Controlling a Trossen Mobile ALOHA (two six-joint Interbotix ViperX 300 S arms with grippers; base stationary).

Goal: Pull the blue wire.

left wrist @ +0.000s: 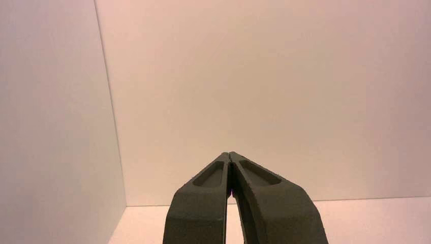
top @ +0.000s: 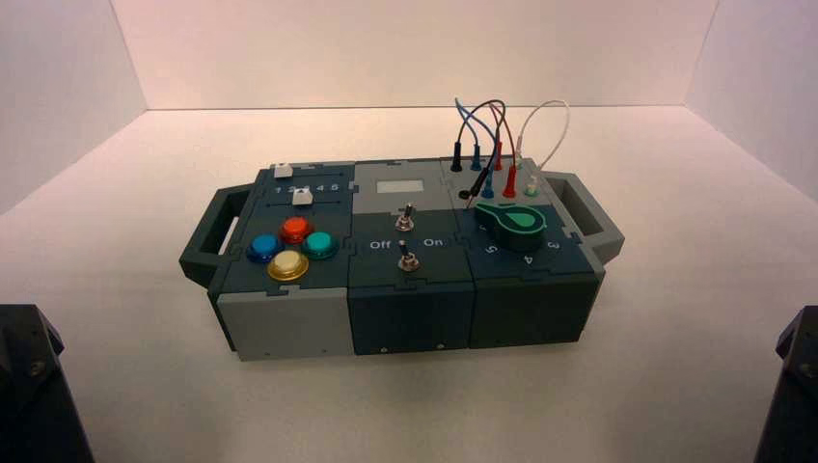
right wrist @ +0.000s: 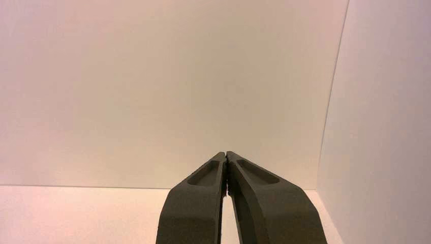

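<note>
Nearest, the left gripper (left wrist: 229,154) is parked low at the left, tips pressed together on nothing. Well ahead and rightward, the blue wire (top: 471,123) arches over the box's (top: 289,328) far right corner, both plugs seated. The right gripper (right wrist: 225,153), likewise closed and empty, is parked right of it.

High view is looking down from behind at the box (top: 400,256), mid-distance, arms parked at 7 and 5 o'clock. Both wrist views are facing level over their pressed-together claws, left claw (left wrist: 229,154), right claw (right wrist: 225,153), sharing only the white back wall (top: 415,48) and surface (top: 675,318).
</note>
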